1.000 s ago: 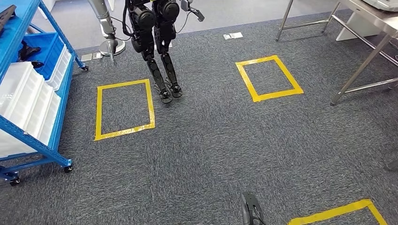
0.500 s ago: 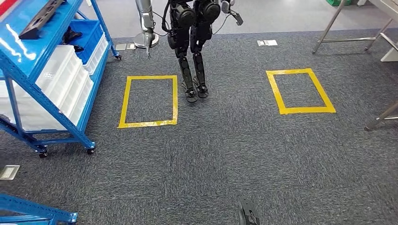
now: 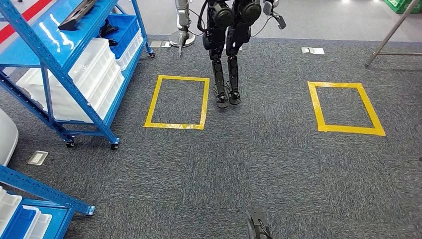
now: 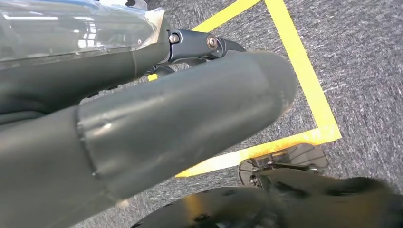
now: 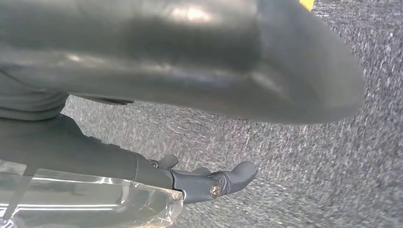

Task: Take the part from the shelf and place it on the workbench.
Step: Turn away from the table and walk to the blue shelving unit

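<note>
You've barely begun: the part [image 3: 77,15] lies untouched on the top deck of the blue shelf [image 3: 59,74] at ten o'clock, well apart from you. Your left hand [image 4: 180,123] hangs over the carpet, thumb and fingers apart, holding nothing; your right hand [image 5: 199,61] hangs likewise. Fetching and placing both remain
</note>
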